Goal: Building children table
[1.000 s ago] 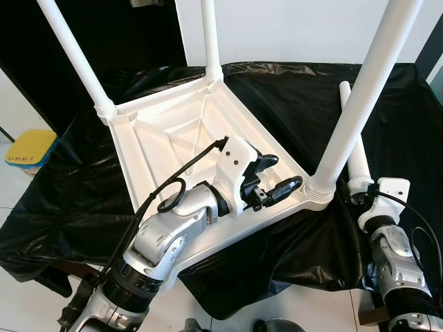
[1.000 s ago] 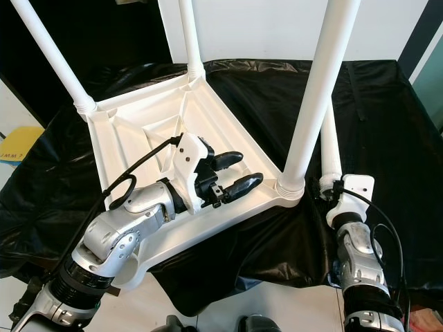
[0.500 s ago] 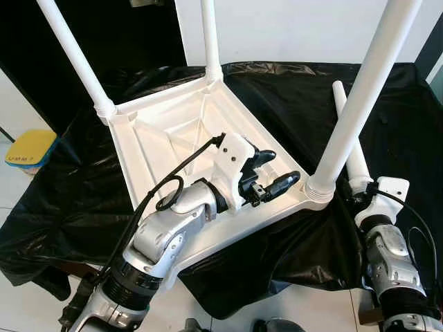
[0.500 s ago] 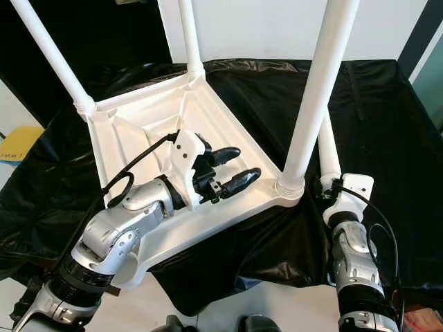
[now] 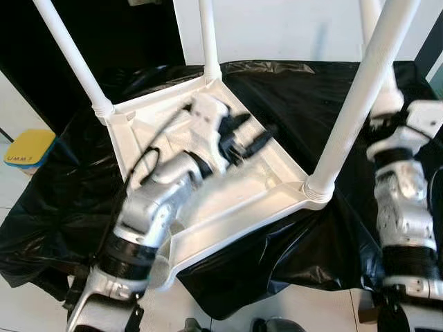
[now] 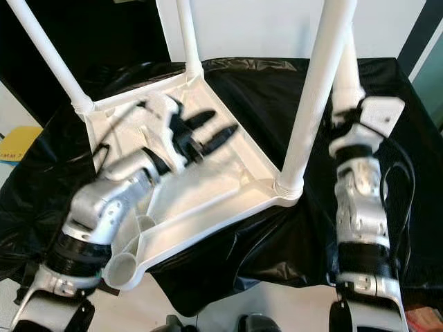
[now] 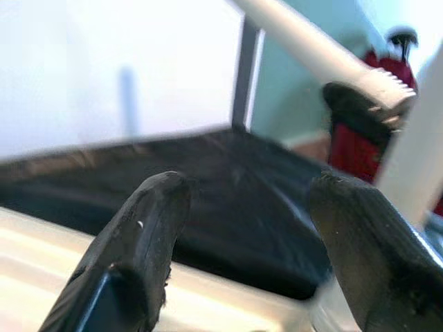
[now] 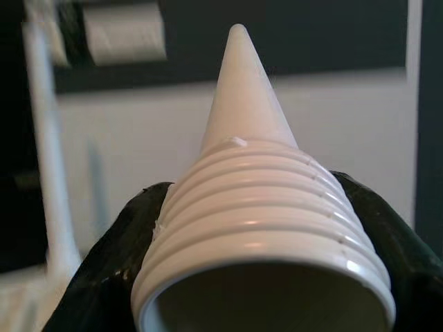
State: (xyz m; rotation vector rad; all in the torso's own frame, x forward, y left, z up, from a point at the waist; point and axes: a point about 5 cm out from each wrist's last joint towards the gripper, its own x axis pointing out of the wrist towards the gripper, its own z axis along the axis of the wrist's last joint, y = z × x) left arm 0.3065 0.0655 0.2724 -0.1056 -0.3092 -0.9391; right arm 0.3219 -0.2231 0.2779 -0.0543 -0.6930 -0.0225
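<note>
Up close, the right wrist view shows the right gripper (image 8: 263, 228) clenched on the threaded end of a loose white leg (image 8: 242, 104), its black fingers (image 8: 111, 256) pressed to either side of the ridges. From the head views that leg (image 6: 346, 76) slants up and away, held above the black-draped surface (image 6: 387, 138) just behind a fitted leg (image 6: 315, 104). The left gripper (image 5: 246, 138), blurred, hovers released over the upturned table top (image 5: 256, 187), fingers (image 7: 138, 242) spread with nothing between them. Three legs are fitted; the near corner socket (image 6: 124, 270) gapes empty.
</note>
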